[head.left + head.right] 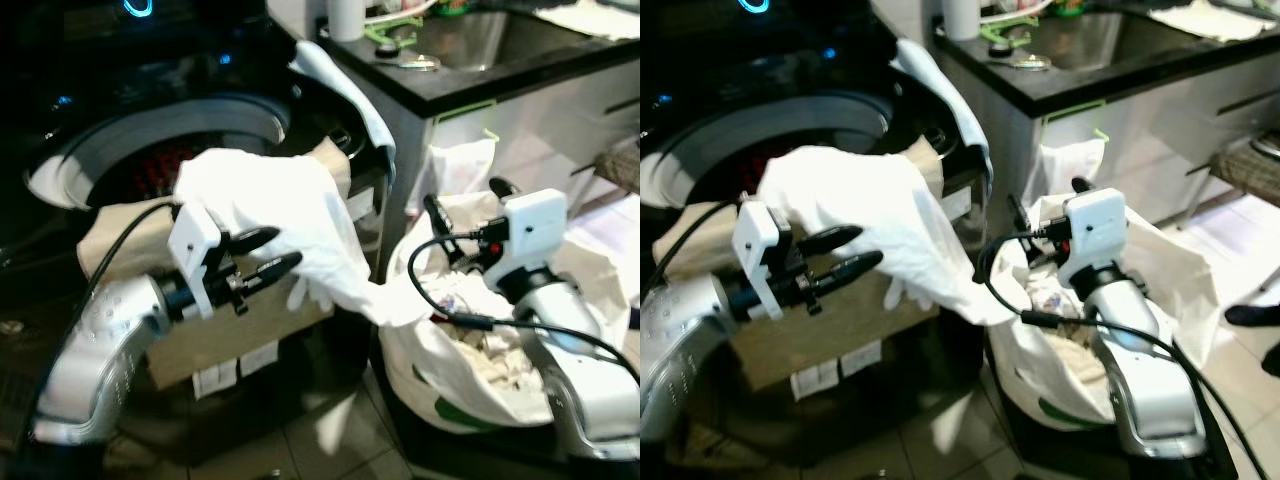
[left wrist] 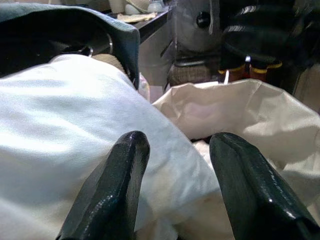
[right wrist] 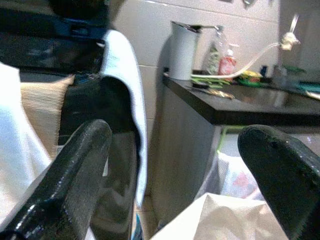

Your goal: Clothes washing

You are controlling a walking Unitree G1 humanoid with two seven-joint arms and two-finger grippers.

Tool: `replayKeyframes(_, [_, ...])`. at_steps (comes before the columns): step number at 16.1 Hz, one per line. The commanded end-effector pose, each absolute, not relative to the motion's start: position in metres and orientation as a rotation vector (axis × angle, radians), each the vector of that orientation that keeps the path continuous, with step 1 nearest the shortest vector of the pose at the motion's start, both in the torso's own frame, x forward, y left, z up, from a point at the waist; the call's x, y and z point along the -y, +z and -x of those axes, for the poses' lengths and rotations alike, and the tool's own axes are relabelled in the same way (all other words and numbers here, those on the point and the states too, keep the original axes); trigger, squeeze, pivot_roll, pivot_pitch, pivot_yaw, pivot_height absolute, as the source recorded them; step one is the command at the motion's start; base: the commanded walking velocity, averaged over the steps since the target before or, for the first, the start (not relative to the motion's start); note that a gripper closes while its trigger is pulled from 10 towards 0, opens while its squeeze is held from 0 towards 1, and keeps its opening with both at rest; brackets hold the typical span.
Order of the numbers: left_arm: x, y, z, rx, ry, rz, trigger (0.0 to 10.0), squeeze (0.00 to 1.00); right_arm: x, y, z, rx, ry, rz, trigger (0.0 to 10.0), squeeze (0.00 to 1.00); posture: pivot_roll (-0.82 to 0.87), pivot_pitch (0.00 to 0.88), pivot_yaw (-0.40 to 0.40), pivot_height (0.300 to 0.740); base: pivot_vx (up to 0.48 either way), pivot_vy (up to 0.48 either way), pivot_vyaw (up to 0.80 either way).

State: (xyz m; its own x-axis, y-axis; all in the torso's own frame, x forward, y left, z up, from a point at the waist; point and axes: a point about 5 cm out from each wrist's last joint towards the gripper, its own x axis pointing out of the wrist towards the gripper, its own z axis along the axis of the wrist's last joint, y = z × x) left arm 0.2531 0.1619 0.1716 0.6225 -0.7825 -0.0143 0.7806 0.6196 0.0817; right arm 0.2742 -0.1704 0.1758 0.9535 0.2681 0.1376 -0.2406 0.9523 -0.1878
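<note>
A white garment (image 1: 285,205) stretches from the white laundry bag (image 1: 455,385) up behind my left gripper (image 1: 268,252) to the rim of the top-loading washer (image 1: 215,118). The left fingers (image 2: 120,175) stand apart, open, with the garment behind them rather than pinched. Something red (image 1: 160,175) lies inside the drum. My right gripper (image 1: 468,205) hovers over the bag's mouth, wide open and holding nothing. Crumpled pale laundry (image 1: 485,340) lies in the bag.
A beige cloth (image 1: 250,330) hangs down the washer's front and a white towel (image 1: 350,90) lies over its right corner. A dark counter with a sink (image 1: 480,40) stands at the right. A person's foot (image 1: 1250,315) is on the tiled floor.
</note>
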Motion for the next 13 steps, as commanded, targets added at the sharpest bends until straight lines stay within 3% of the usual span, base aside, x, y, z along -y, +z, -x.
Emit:
replayKeyframes(1, [-0.158,0.162,-0.243,0.007,-0.908,-0.076,10.0,0.0,0.169,0.168,-0.283,0.153,0.273,0.176,10.0,1.0,-0.05,0.028,0.104,0.74,0.0,0.0,0.0])
replayKeyframes(5, [-0.164,0.127,-0.208,-0.173,-0.957,-0.04,10.0,0.0,0.138,0.143,-0.298,0.078,0.556,0.061,10.0,1.0,-0.03,0.039,0.091,0.74,0.0,0.0,0.0])
replayKeyframes(8, [-0.171,0.126,-0.204,-0.17,-0.902,-0.073,10.0,0.0,0.12,0.134,-0.309,0.059,0.658,0.067,10.0,1.0,0.0,0.043,0.07,0.74,0.0,0.0,0.0])
replayKeyframes(11, [-0.164,0.128,-0.199,-0.163,-0.913,-0.059,10.0,0.0,0.086,0.117,-0.309,-0.045,0.913,0.063,10.0,1.0,0.01,0.045,0.059,0.74,0.0,0.0,0.0])
replayKeyframes(13, [-0.162,0.13,-0.194,-0.161,-0.921,-0.051,10.0,0.0,0.079,0.116,-0.308,-0.041,0.956,0.074,10.0,1.0,0.02,0.045,0.046,0.74,0.0,0.0,0.0])
